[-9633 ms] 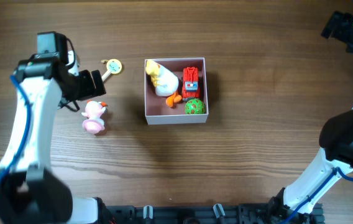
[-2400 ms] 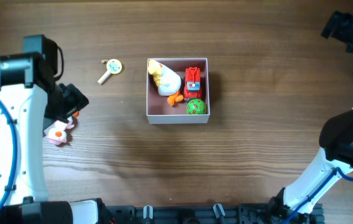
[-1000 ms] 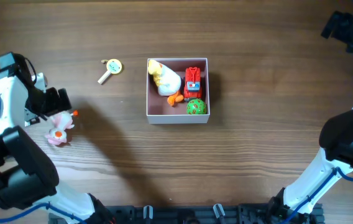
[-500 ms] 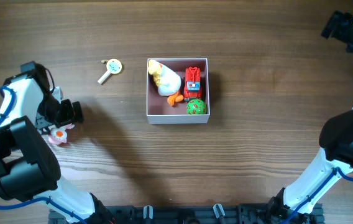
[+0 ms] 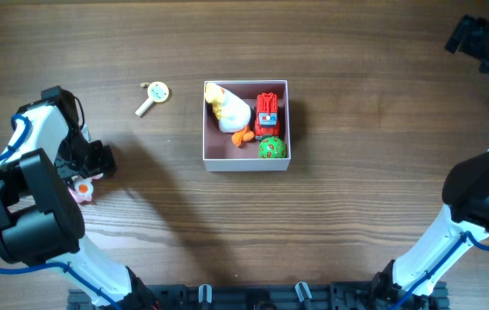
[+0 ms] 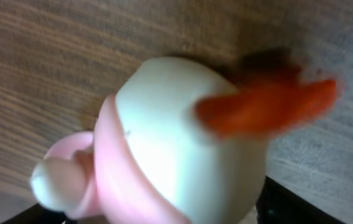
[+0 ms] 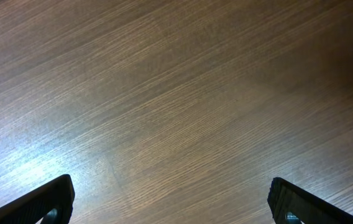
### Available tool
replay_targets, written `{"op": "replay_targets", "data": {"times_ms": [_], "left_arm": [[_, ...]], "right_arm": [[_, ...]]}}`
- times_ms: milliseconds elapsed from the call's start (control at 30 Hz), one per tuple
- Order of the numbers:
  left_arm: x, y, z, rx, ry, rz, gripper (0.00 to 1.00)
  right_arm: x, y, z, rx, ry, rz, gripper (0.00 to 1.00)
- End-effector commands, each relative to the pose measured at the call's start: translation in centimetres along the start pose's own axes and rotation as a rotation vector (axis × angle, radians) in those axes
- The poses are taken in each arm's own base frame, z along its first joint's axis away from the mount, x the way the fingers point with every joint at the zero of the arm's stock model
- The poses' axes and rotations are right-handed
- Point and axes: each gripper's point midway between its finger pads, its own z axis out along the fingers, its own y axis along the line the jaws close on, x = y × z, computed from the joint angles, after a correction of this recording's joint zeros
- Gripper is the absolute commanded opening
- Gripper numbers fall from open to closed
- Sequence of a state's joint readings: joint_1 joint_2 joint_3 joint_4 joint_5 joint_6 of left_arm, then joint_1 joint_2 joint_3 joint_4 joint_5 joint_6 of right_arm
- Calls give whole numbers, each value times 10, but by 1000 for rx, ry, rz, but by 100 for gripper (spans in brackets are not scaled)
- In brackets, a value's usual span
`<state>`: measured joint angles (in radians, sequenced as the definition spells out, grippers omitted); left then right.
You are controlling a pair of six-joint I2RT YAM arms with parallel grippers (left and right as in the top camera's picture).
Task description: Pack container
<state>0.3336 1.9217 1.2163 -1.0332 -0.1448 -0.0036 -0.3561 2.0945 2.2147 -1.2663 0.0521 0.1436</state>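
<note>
Container [image 5: 227, 151]: square, shallow, white walls, dusty-pink inside, sits flat near the middle of the counter [image 5: 356, 198]. Contents: white-and-yellow soft toy [image 5: 227, 108] in the far left part, lying slantwise; red toy truck [image 5: 266, 112] along the right wall; green ball [image 5: 270, 148] in the near right corner, just below the truck; small orange piece [image 5: 243, 136] between the soft toy and the ball. The near left part of the pink floor is bare. Outside, to the left and well apart from the container: a small round yellow disc on a short stick [image 5: 152, 95], lying flat. Further left, near the counter's edge: a pink-and-white duck toy [image 5: 81, 188], with the left claw [image 5: 88, 172] directly over it. In the left wrist view the duck fills the frame, with a white body, pink trim and a blurred orange beak. The fingers are not clear there, but this claw is still open and closing around the duck, not yet grasping. Right claw [image 7: 176, 202]: far off at the right side, fingertips spread wide, only bare wood between them, released.
</note>
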Motion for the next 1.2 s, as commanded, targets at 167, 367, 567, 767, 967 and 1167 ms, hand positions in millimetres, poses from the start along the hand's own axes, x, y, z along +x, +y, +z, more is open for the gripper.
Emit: {"op": "replay_targets", "data": {"times_ms": [167, 367, 567, 767, 967, 1167], "left_arm": [[1, -6, 7, 22, 15, -55, 55], [-1, -6, 7, 23, 8, -58, 26], [-2, -6, 6, 23, 6, -60, 4], [-19, -24, -19, 146, -45, -93, 4], [-49, -33, -83, 250, -174, -91, 4], [-62, -52, -161, 330, -322, -24, 4]], "right_arm": [[0, 4, 1, -10, 0, -14, 100], [0, 4, 1, -10, 0, -15, 100], [0, 4, 1, -10, 0, -14, 100], [0, 4, 1, -10, 0, -14, 99], [0, 4, 1, -10, 0, -14, 100], [0, 4, 1, -10, 0, -15, 100]]}}
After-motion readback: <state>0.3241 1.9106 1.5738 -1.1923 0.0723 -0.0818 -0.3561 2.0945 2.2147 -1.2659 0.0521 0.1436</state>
